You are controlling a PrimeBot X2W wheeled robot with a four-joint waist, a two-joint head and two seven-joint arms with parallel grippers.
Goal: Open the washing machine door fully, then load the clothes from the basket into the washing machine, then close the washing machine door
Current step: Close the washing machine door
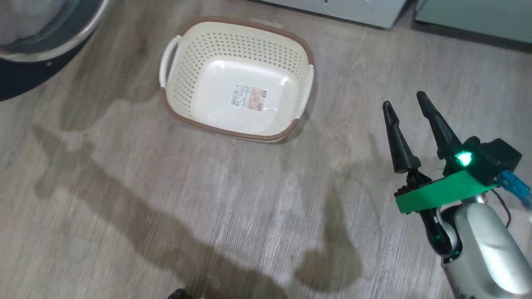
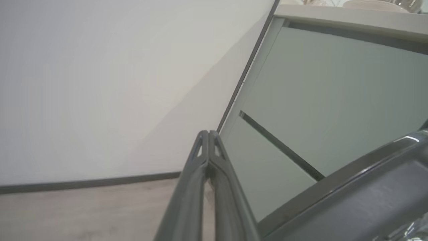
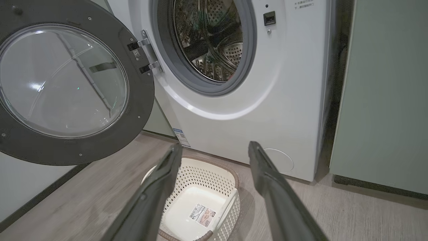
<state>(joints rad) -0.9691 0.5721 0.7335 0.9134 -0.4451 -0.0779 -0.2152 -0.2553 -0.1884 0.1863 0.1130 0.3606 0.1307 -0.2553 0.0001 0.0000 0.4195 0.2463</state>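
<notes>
The door (image 3: pixel 72 147) hangs wide open. The left gripper (image 2: pixel 209 134) is pinched shut on nothing, near the door's shiny rim; a push there could slide off. The basket (image 1: pixel 232 45), with nothing inside, sits on the floor (image 1: pixel 124 187) just before the washing machine (image 3: pixel 267 100), maybe in the way. The right gripper (image 1: pixel 403 99) is spread wide, holding nothing. A green cabinet (image 3: pixel 384 100) stands right of the machine.

Drum mouth (image 3: pixel 207 43) clear, door (image 3: pixel 72 82) aside
</notes>
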